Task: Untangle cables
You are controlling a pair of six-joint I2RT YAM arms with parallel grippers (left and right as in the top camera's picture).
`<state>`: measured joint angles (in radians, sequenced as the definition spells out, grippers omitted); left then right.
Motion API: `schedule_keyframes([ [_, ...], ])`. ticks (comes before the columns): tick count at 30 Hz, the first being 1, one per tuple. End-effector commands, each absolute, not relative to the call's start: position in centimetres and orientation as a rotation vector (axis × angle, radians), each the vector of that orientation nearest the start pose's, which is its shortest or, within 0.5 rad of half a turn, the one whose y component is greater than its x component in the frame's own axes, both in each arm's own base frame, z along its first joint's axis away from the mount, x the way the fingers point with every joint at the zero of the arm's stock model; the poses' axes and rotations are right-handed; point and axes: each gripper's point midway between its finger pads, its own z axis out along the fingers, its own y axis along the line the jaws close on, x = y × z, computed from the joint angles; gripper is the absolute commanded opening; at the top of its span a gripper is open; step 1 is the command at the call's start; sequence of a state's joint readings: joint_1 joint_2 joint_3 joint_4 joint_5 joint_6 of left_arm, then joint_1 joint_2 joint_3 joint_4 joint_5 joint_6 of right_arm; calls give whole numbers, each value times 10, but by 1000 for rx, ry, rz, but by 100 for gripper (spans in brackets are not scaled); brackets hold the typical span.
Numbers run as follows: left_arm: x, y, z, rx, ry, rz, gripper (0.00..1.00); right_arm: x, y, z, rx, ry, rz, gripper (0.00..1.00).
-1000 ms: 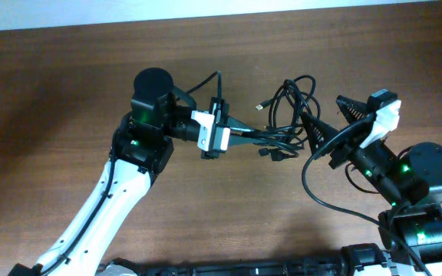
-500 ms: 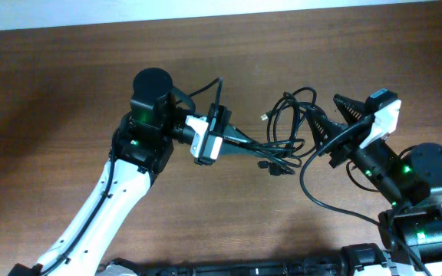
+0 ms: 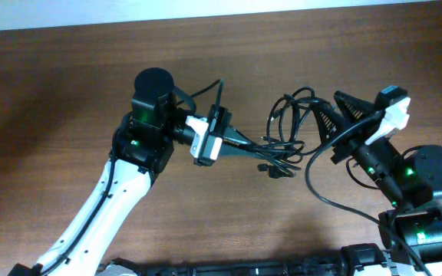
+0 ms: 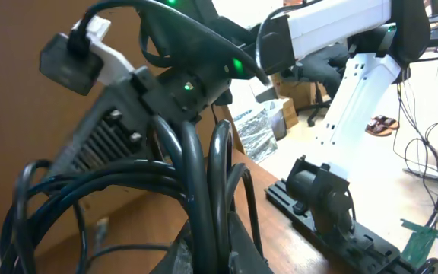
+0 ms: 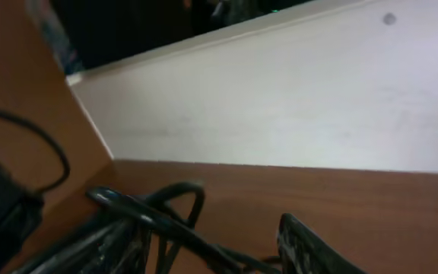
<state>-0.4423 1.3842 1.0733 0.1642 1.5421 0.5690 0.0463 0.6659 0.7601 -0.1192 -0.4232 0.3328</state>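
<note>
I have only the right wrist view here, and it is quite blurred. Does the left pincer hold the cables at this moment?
Observer: Yes. From overhead, the left pincer is shut on several strands of the cables.
Operator: And my right pincer, how do its jaws stand? I see only one finger.
Observer: The right pincer has its jaws apart, at the right edge of the cables. I cannot tell whether a strand lies between them.
</note>
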Motion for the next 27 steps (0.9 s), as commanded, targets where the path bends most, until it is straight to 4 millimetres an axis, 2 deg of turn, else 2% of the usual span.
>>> schedule_keyframes([
  [1,187,-285,347,1620,558,-1225,0,290,46,347,217,1647,567,52],
  [3,187,-285,347,1620,563,-1229,0,292,28,333,341,1679,495,52],
  [6,187,-285,347,1620,565,-1231,0,291,10,318,439,1711,409,52],
  [18,188,-284,347,1618,564,-1223,0,279,-33,288,629,1765,152,53],
  [27,214,-266,349,1577,617,-1142,0,276,-40,282,658,1776,104,54],
])
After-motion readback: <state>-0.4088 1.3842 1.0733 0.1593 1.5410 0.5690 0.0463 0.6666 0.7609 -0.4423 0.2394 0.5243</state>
